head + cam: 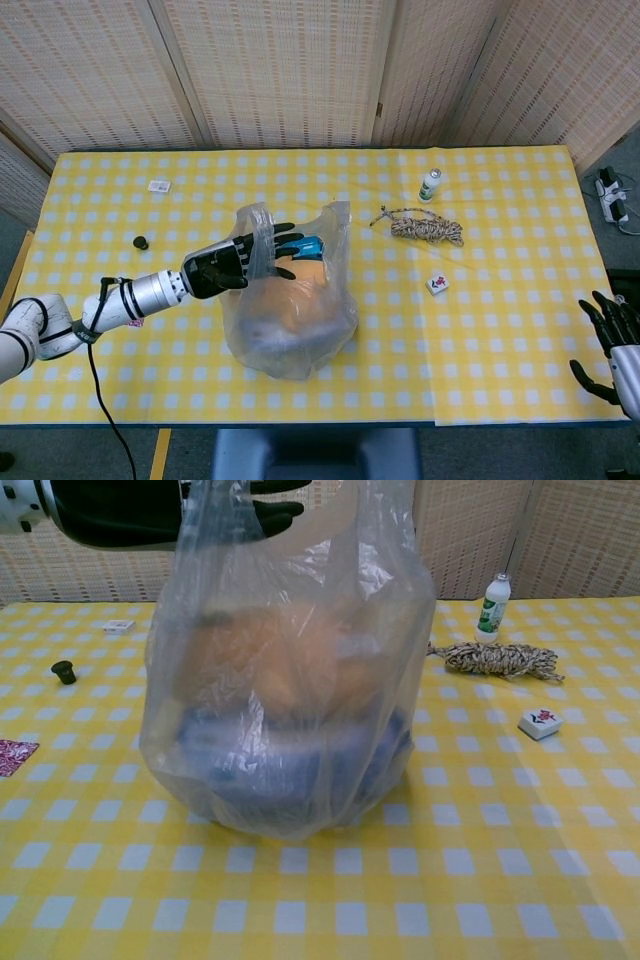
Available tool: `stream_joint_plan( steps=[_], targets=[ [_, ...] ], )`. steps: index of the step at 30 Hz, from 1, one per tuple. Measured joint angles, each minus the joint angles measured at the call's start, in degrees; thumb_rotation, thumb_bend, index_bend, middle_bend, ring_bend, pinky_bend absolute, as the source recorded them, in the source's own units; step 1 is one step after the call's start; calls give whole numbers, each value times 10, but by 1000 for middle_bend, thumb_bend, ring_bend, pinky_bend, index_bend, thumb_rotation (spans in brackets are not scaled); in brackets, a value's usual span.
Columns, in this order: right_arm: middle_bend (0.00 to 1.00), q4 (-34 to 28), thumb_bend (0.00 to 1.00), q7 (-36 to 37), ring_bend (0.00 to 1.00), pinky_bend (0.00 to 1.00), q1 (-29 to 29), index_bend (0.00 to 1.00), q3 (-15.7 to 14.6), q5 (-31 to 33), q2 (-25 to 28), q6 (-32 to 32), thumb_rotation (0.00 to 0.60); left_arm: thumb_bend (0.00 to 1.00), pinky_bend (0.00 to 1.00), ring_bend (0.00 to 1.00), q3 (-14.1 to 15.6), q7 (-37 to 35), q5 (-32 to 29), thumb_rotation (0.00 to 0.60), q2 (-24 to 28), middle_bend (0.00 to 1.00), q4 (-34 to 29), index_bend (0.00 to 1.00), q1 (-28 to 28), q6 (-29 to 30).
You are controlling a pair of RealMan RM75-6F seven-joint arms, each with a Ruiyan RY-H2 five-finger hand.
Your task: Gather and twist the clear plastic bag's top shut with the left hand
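Observation:
A clear plastic bag (290,300) (290,680) stands upright in the middle of the yellow checked table (480,340), holding an orange rounded thing over something blue-grey. Its top is loose and spread, with one flap at the left and one at the right. My left hand (240,262) (130,510) reaches in from the left at the bag's top. Its fingers are spread and pass the left flap, over the bag's mouth. I cannot see it pinching any plastic. My right hand (612,345) rests at the table's right edge, fingers apart and holding nothing.
A coil of rope (428,228) (495,660) and a small white bottle (430,184) (492,606) lie right of the bag. A white tile (437,284) (540,723) sits nearer. On the left are a black cap (141,242) (64,671), a small white tile (159,185) and a red card (12,756).

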Motion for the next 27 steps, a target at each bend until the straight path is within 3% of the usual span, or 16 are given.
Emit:
stream_joint_plan(
  steps=[6,11,27],
  targets=[
    [0,5,370,-8,0,0,-1,0,3,0,-7,4,600,110,132,0,-22,60,-37,600,7,0,-52,0,-4,-33],
    [0,6,371,3,0,0,-1,0,3,-1,-5,3,600,110,58,0,-35,63,-41,600,9,0,-68,0,0,-25],
    [0,7,370,16,0,0,-3,0,-1,-14,1,8,600,113,62,0,-39,59,-16,600,-5,0,-83,0,-8,-22]
  ],
)
